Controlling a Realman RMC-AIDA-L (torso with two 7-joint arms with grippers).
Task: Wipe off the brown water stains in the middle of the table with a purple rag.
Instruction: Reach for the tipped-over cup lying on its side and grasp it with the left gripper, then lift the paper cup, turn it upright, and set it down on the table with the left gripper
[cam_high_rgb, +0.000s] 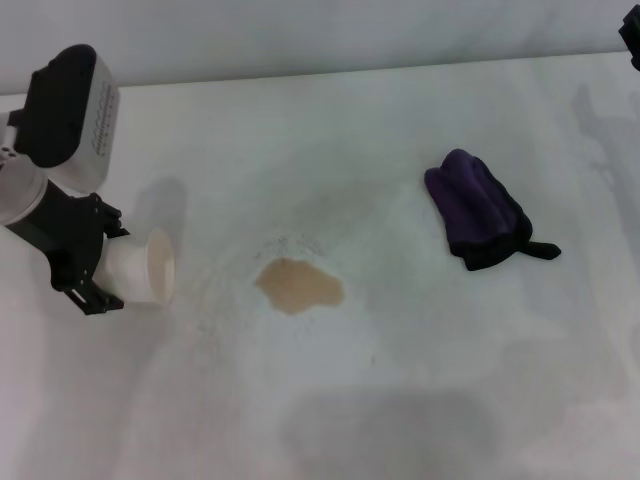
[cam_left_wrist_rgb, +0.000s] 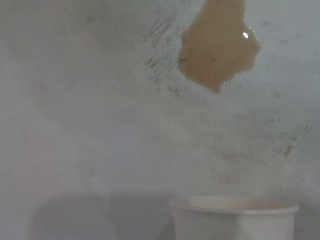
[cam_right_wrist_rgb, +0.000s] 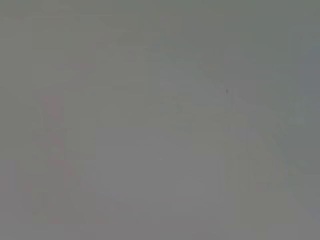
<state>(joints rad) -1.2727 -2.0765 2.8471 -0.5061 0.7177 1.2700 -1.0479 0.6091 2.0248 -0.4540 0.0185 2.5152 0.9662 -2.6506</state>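
Observation:
The brown water stain (cam_high_rgb: 298, 285) is a tan oval patch in the middle of the white table (cam_high_rgb: 400, 400). It also shows in the left wrist view (cam_left_wrist_rgb: 220, 47). The purple rag (cam_high_rgb: 475, 205) lies bunched to the right of the stain, its black tail pointing right. My left gripper (cam_high_rgb: 110, 270) is at the left, open around a cream paper cup (cam_high_rgb: 150, 268) that is tipped on its side with its mouth towards the stain. The cup's rim shows in the left wrist view (cam_left_wrist_rgb: 235, 210). Only a dark part of my right arm (cam_high_rgb: 630, 40) shows, at the far right corner, away from the rag.
Faint grey speckles (cam_high_rgb: 285, 243) ring the stain. The table's far edge (cam_high_rgb: 350, 72) meets a pale wall. The right wrist view shows only a plain grey blur.

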